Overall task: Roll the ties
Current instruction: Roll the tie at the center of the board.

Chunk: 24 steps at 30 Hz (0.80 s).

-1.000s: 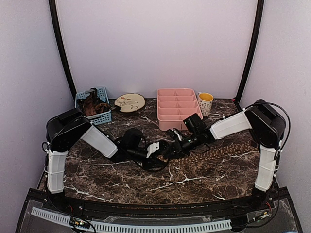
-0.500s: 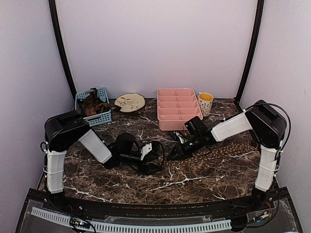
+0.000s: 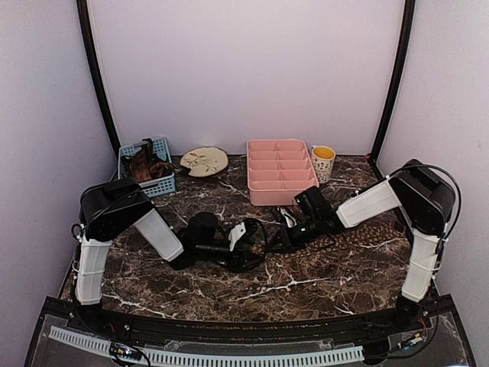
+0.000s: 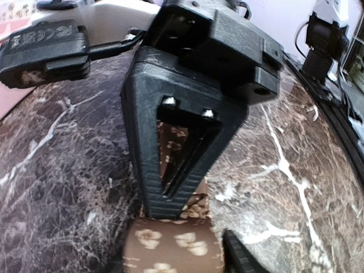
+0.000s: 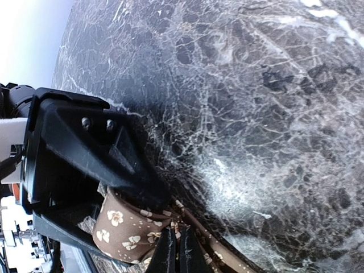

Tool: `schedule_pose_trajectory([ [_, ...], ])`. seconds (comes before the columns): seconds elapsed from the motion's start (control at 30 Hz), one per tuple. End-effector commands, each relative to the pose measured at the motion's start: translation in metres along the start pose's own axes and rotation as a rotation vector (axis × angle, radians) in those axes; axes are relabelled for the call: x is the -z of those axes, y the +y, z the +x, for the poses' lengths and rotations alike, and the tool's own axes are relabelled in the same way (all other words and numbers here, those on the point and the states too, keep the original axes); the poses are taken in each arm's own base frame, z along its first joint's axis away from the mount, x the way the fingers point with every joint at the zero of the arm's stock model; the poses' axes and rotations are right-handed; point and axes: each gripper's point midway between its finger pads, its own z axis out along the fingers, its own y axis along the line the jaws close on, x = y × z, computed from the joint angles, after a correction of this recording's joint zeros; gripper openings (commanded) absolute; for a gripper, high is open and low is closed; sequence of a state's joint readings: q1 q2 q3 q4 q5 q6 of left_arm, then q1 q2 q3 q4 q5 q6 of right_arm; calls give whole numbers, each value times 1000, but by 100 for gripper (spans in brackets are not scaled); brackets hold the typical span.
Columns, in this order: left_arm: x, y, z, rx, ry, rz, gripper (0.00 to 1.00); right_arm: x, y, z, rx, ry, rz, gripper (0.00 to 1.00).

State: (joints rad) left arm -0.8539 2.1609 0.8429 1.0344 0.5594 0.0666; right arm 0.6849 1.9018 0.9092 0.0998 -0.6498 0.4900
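Top view: the tie (image 3: 365, 232) lies mostly flat along the tabletop (image 3: 306, 287) (rolling barely begun, I judge). Left wrist: left hand (image 4: 196, 224) straddles its coiled end; whether it grips, I cannot tell. Right wrist: right hand (image 5: 176, 243), pressed together, sits beside that coil.

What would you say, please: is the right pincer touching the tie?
Touching: the left wrist view shows the right pincer with its tip on the tie.

The marbled worktop (image 3: 306, 284) carried a basket (image 3: 147, 174), plate (image 3: 204, 161), pink tray (image 3: 280, 181) and cup (image 3: 323, 163) along its far edge. A tie (image 3: 367, 233) lay centre-right.
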Motion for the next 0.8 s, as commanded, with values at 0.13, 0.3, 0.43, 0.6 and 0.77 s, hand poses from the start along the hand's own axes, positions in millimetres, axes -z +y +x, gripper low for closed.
schedule_pose_trajectory([
  [0.13, 6, -3, 20, -29, 61, -10, 25, 15, 12, 1, -30, 2, -20, 18],
  [0.3, 9, -4, 26, -41, 86, -11, 24, 20, 22, 4, -91, 19, -120, 27],
  [0.43, 8, -5, 26, -45, 88, -7, 23, 15, 27, 3, -98, 39, -151, 27],
  [0.6, 9, -5, 27, -48, 91, -10, 27, 9, 22, 3, -96, 52, -137, 8],
  [0.77, 20, -7, 19, -50, 43, -14, 44, -1, 1, 17, -108, 99, -66, 0],
])
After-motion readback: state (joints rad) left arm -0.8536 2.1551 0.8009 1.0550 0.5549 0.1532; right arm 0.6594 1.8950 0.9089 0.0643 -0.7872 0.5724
